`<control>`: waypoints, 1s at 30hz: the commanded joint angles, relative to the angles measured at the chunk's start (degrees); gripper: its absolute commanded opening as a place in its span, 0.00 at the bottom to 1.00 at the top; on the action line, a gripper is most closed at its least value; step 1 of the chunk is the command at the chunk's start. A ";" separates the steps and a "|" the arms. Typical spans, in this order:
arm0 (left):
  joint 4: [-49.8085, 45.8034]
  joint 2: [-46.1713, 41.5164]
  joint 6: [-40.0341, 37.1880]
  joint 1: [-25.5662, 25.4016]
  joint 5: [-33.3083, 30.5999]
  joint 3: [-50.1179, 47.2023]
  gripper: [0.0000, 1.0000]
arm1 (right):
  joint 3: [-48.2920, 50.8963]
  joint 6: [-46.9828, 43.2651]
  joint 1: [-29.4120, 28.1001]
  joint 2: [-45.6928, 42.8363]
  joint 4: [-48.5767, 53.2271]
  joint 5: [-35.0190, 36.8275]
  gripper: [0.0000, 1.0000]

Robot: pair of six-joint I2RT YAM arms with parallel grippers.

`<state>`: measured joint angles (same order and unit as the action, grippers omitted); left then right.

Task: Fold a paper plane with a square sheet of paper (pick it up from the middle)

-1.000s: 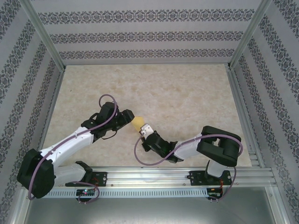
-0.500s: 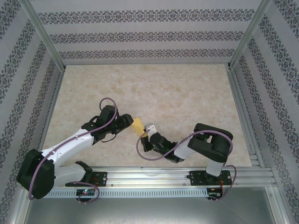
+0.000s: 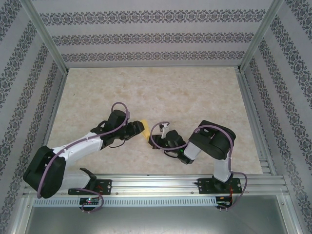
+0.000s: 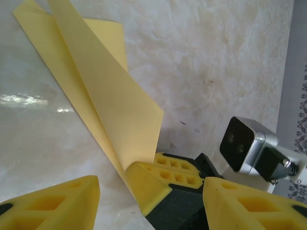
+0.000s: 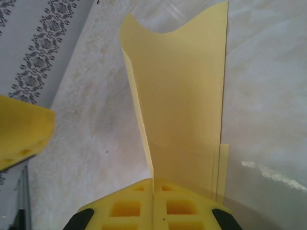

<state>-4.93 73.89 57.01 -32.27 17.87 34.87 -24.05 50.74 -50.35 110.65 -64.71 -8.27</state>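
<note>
R jaws clamp folded yellow sheet; L jaws wide apart. Beige marbled tbl, patterned walls.

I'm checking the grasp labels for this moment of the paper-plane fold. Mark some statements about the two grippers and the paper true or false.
1. The right gripper is shut on the yellow paper. True.
2. The left gripper is clamped on the paper as well. False: its fingers stand wide apart, one on each side of the right gripper's tips.
3. The paper lies flat as a single open sheet. False: it is folded into layers and rises out of the right gripper's grip.
4. The two grippers meet tip to tip over the table. True.
5. The table is plain dark. False: it is pale and marbled.
</note>
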 commanded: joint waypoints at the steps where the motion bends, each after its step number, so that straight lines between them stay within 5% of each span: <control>1: 4.97 2.43 -3.43 0.45 4.27 1.32 0.59 | -0.97 4.70 1.03 2.68 2.96 -6.21 0.00; 7: 7.63 6.98 -2.07 0.38 4.19 3.19 0.60 | -3.45 3.70 1.22 1.59 10.78 -7.86 0.03; 30: 12.75 18.87 -4.59 0.46 5.32 7.09 0.59 | -2.62 8.72 2.63 2.67 11.84 -7.93 0.13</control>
<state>5.15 91.53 55.05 -32.27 22.72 39.92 -27.97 59.09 -47.88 111.15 -58.78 -16.67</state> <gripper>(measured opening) 0.585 0.113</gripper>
